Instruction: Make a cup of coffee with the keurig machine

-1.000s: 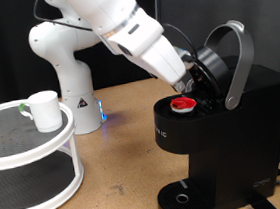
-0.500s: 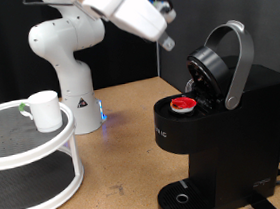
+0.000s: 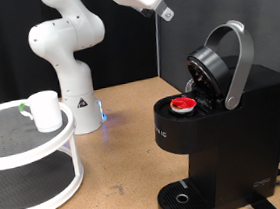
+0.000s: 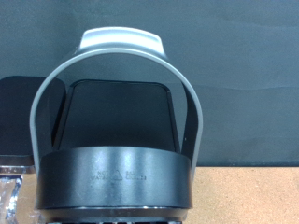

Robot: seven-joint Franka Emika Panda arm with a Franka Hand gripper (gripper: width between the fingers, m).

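Since half a second ago the arm has swung further up and away, so that the gripper's hand and fingers show at the exterior view's top edge, well above the coffee machine (image 3: 223, 126); a second ago it was down at the open lid, right over the pod. Whether its fingers are spread or closed cannot be told from either view.

Everything else is unchanged. The coffee machine stands at the exterior view's right, boxy and black, with its lid (image 3: 215, 68) tipped up and its silver-grey arched handle (image 3: 238, 59) raised. A small pod with a red top (image 3: 183, 104) sits in the open chamber. At the machine's foot lies a round drip tray (image 3: 182, 199).

The cup (image 3: 44, 110), white with a light green handle, stands upright on the top level of a white two-tier round rack (image 3: 30, 156) at the exterior view's left, well apart from both machine and gripper.

In the wrist view the raised lid (image 4: 114, 182) and handle (image 4: 117, 65) fill the picture.
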